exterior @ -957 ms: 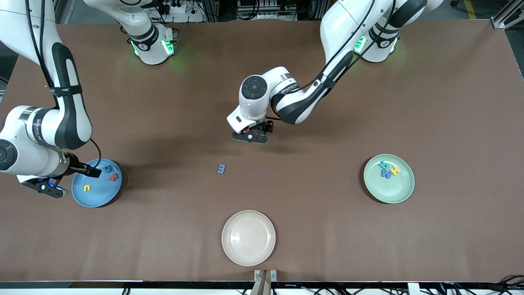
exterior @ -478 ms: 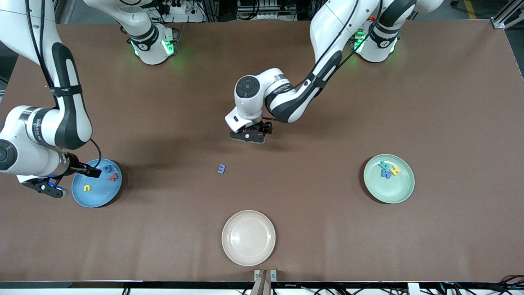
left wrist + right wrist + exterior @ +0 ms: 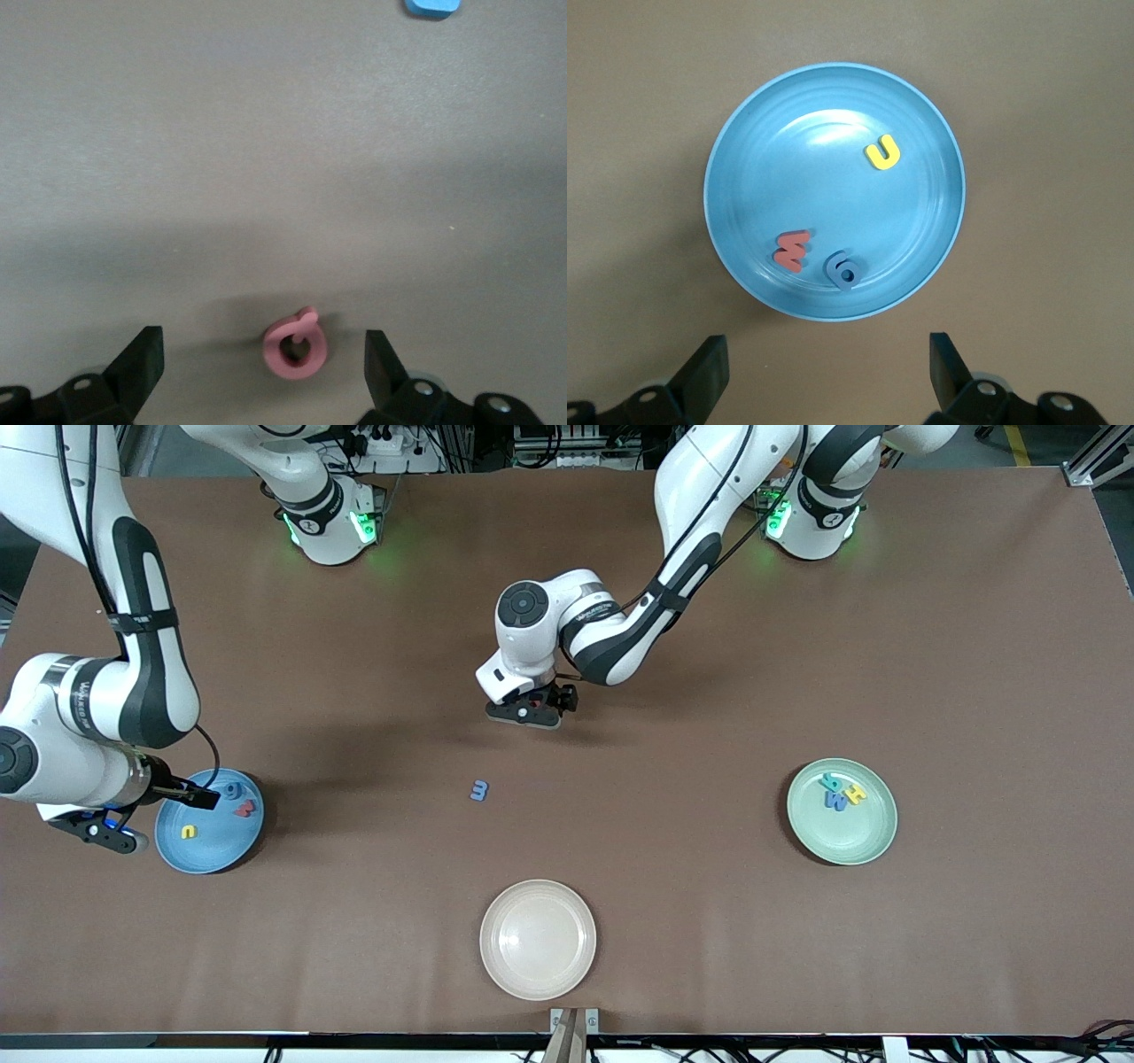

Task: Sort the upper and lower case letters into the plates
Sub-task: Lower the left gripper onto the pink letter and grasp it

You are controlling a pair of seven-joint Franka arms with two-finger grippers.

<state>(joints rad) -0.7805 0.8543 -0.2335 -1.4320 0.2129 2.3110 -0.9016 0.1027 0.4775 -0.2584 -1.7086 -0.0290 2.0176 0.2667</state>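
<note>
Scanning from the right arm's end, we see the right gripper (image 3: 97, 833), jaws apart, waiting beside the blue plate (image 3: 209, 849) holding three letters. Mid-table, the left gripper (image 3: 263, 367), jaws apart, straddles a red letter (image 3: 296, 345); a blue letter (image 3: 479, 790) lies nearer the camera. The mint plate (image 3: 842, 837) holds three letters.

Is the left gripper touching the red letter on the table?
Apart. The left wrist view shows the left gripper open, bare table between each finger and the red letter.

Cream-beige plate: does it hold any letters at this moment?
No. The cream-beige plate is bare in the front view, while letters lie in the sky blue plate and the mint green plate.
</note>
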